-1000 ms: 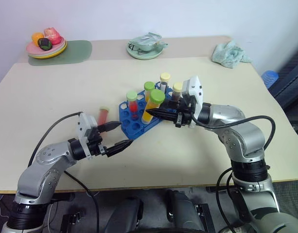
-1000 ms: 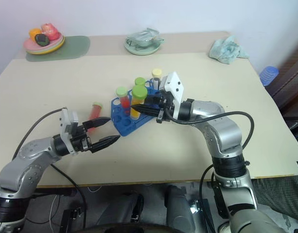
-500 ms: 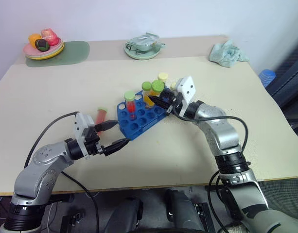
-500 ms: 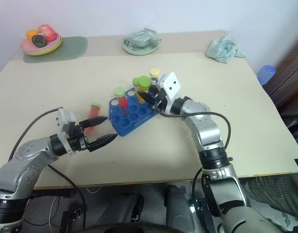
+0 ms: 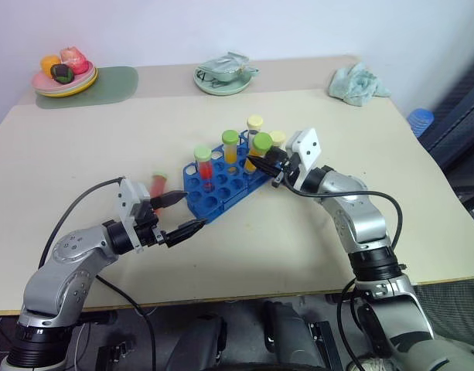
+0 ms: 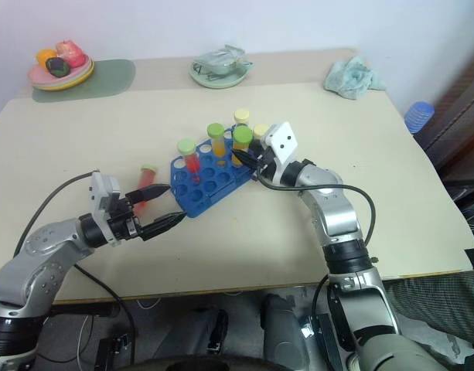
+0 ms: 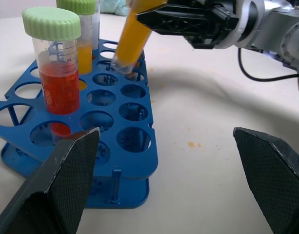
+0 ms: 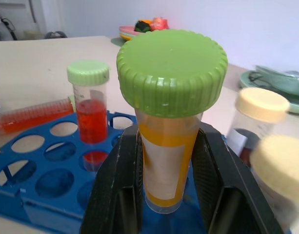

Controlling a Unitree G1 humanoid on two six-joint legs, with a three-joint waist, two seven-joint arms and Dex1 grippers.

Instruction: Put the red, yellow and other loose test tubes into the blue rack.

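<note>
My right pincer [image 5: 261, 163] clenched on yellow tube [image 8: 169, 161], green cap up, long axis tilted, bottom tip at hole in near row of blue rack [image 5: 221, 185]. Coming move: straighten tube, push down along hole axis. My left pincer [image 5: 182, 214] spread wide, nothing held, just beside rack's near corner. Red loose tube [image 5: 158, 186] lies flat on surface, beside rack, nearest left pincer.
</note>
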